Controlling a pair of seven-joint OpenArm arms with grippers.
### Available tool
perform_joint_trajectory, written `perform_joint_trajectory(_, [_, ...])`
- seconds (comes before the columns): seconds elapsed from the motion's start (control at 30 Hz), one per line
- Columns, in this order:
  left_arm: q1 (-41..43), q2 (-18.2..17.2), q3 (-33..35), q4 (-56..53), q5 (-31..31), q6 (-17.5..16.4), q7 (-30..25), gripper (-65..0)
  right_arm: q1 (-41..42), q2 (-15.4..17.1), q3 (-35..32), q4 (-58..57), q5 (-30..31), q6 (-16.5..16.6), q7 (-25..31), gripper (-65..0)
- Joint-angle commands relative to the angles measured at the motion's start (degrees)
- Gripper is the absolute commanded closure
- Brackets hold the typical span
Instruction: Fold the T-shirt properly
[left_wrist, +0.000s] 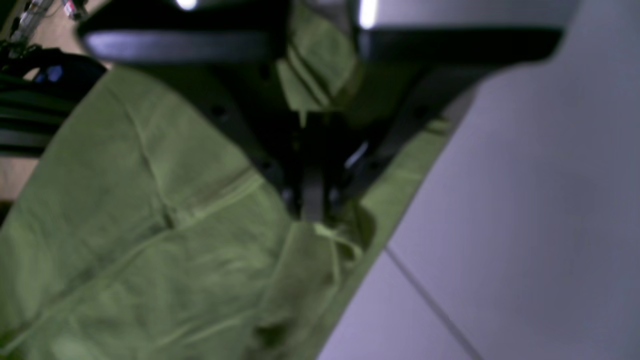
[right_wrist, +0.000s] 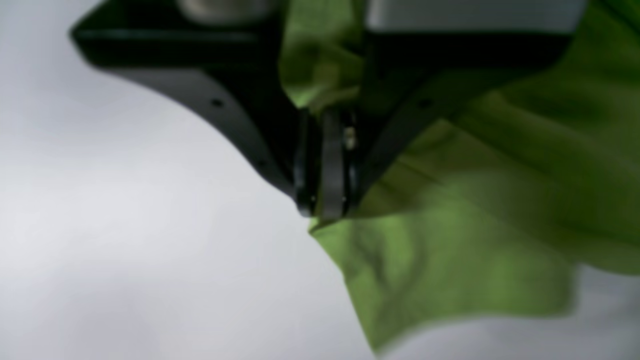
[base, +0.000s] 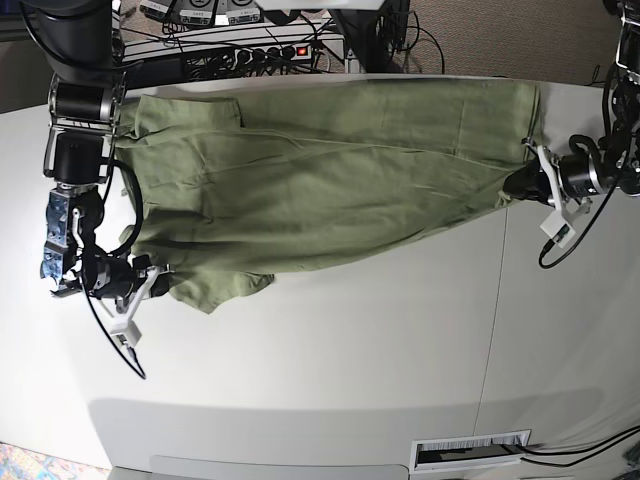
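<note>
I've got the T-shirt spread lengthwise across the far half of the white table, stretched between my two arms. Olive green, wrinkled, pulled taut along the middle with diagonal creases running toward each grip.

Left hand, on the base view's right: closed tight on the shirt's edge at that end. Left wrist view confirms it, the left hand has its jaws pressed together with green fabric bunched at the tips and a hem seam running past. Cloth fills the left part of that view, bare table to the right. Picture is blurry.

Right hand, on the base view's left: closed on the shirt's near corner at that end. In the right wrist view the right hand has jaws nearly together, pinching a fold of the T-shirt, which hangs off the tips and drapes to the right over the table. Also blurry.

A loose flap of cloth lies on the table just beside the right hand. Cables and a power strip sit beyond the table's far edge.
</note>
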Motion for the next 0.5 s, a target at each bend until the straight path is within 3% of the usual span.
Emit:
perform_joint_trajectory(0.0, [-0.79, -1.46, -0.57, 1.31, -0.83, -0.14, -0.35, 0.0, 1.90, 1.03, 0.28, 1.75, 1.07, 0.17, -0.35, 0.0])
perform_joint_trajectory(0.17, [-0.79, -1.49, -0.57, 3.74, -0.85, -0.14, 1.92, 0.0, 1.90, 1.14, 0.28, 5.38, 5.55, 0.20, -5.90, 0.0])
perform_joint_trajectory(0.47, [-0.79, -1.79, -0.63, 6.58, -0.85, -0.14, 2.84, 0.0, 1.90, 1.14, 0.28, 14.01, 6.27, 0.22, -8.63, 0.0])
